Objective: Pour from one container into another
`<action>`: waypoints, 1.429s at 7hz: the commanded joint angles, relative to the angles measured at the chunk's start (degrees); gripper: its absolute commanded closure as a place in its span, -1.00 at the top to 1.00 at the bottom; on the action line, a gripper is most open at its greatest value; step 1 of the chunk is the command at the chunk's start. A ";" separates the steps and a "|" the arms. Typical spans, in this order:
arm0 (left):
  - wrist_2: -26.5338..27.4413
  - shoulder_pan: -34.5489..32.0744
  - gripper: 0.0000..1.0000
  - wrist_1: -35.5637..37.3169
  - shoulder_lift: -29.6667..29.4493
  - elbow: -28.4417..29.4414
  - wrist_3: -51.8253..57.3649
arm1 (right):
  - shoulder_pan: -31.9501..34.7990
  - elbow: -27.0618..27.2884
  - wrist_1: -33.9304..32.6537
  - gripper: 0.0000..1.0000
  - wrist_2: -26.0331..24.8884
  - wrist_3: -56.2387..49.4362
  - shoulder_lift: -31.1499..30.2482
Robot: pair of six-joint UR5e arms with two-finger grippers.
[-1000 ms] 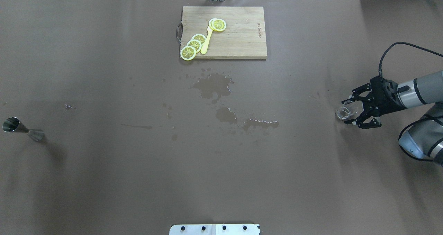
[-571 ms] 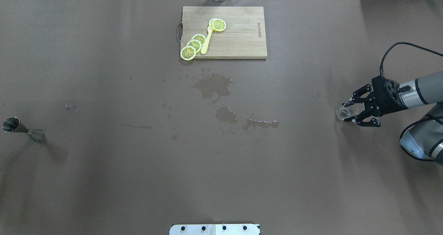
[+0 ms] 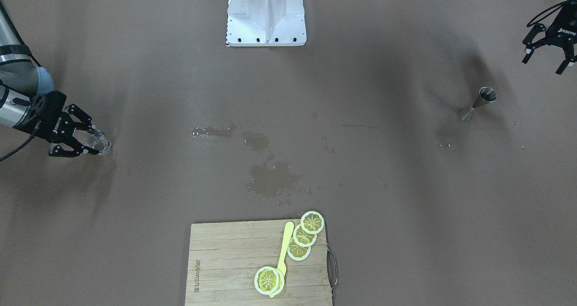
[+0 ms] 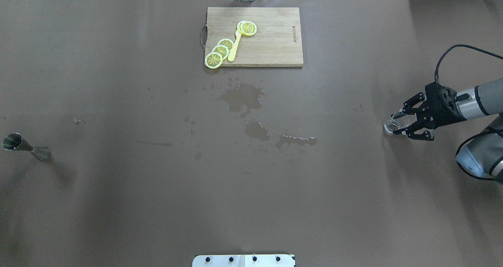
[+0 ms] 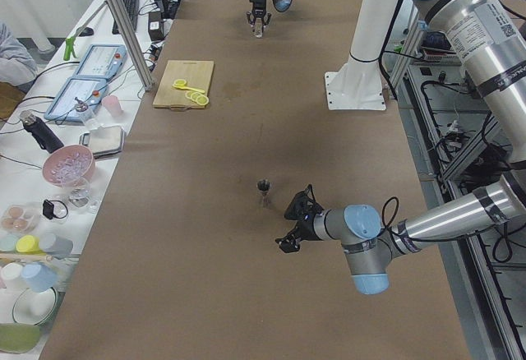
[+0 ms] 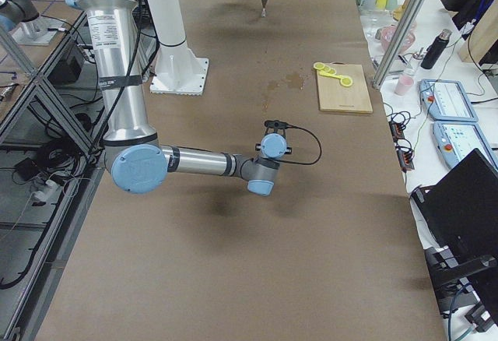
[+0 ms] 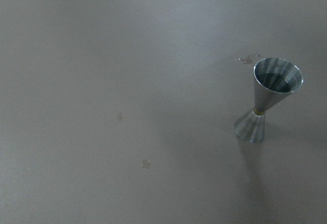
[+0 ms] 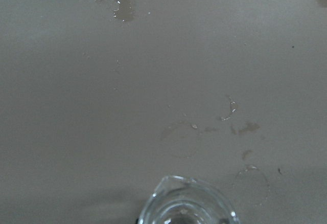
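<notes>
Far to the left of the bamboo cutting board, the steel jigger stands upright and untouched, the left gripper hanging spread open near it; well to the board's right, the right gripper has drawn its fingers in and now clasps the glass tumbler on the table, apparently ready to lift for the pour

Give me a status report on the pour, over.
Right end effector straddling glass tumbler, grip unconfirmed, not yet lifted. Left end effector open, clear of upright jigger. Puddles mid-table between them.
</notes>
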 commanded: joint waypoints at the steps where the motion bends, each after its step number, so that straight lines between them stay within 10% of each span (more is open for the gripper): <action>1: 10.07 9.59 0.98 -7.75 -2.13 6.07 -6.18 | 4.92 0.75 -0.30 -1.00 0.23 -1.18 0.22; 5: 15.05 11.60 0.98 -9.62 -2.77 7.62 -10.38 | 12.57 3.81 -7.12 -1.00 7.22 -2.34 4.53; 8: 61.96 42.64 0.98 -12.18 -2.51 7.70 -10.93 | 13.21 8.48 -11.02 -1.00 9.97 -2.16 4.62; 10: 76.03 50.35 0.99 -11.74 -4.34 7.17 -10.75 | 13.56 10.85 -11.02 -1.00 13.92 0.19 4.45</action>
